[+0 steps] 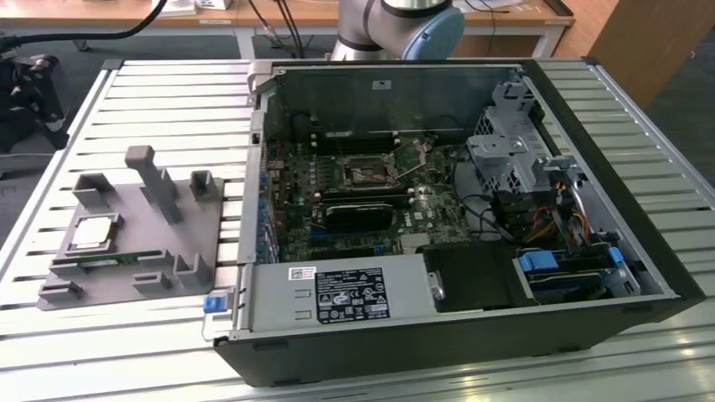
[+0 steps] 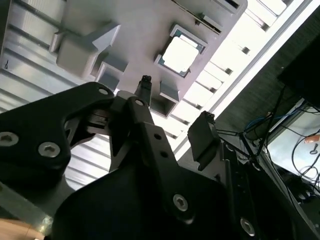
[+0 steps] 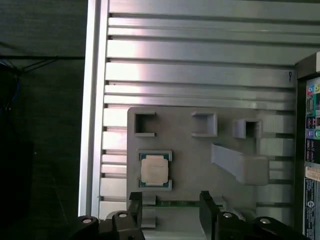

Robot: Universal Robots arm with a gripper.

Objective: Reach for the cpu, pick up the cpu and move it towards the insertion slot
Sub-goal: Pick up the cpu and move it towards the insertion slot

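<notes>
At nine o'clock from the computer case (image 1: 447,352) in the exterior view, the cpu (image 1: 92,233) sits in its fixture (image 1: 146,247); the end effector (image 3: 171,200) hangs open and empty nearby. An off-centre descent could hit the fixture's walls.

Exterior view: high, angled down over open computer case (image 1: 447,356) and grey fixture (image 1: 126,233). Both wrist views: near, past gripper (image 3: 171,207), onto same fixture.

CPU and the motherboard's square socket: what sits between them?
In the exterior view: the holder's tall post and the case wall, between cpu and insertion slot.
</notes>
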